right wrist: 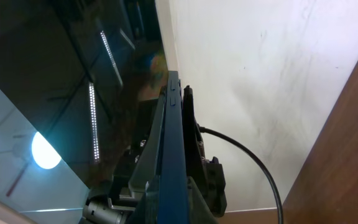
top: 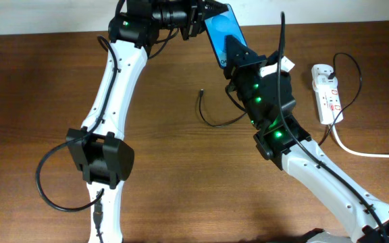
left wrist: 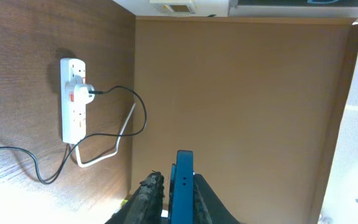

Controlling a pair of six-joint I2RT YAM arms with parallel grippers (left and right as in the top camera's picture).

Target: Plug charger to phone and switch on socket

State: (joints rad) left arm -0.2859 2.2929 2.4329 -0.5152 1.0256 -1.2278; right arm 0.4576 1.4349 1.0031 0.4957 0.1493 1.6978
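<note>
My left gripper point(left wrist: 178, 182) is about to pinch the slim blue phone point(left wrist: 183, 163) edge-on between ribbed pads point(left wrist: 154, 190); my right gripper point(top: 237, 55) clamps its lower end, thin black charger point(top: 202, 95) lying near.

Matt wood-grain table point(top: 174, 169), glossy glass-fronted phone point(top: 220, 28), smooth white plastic socket point(top: 327, 94), glossy white arm shells point(top: 117, 88)
</note>
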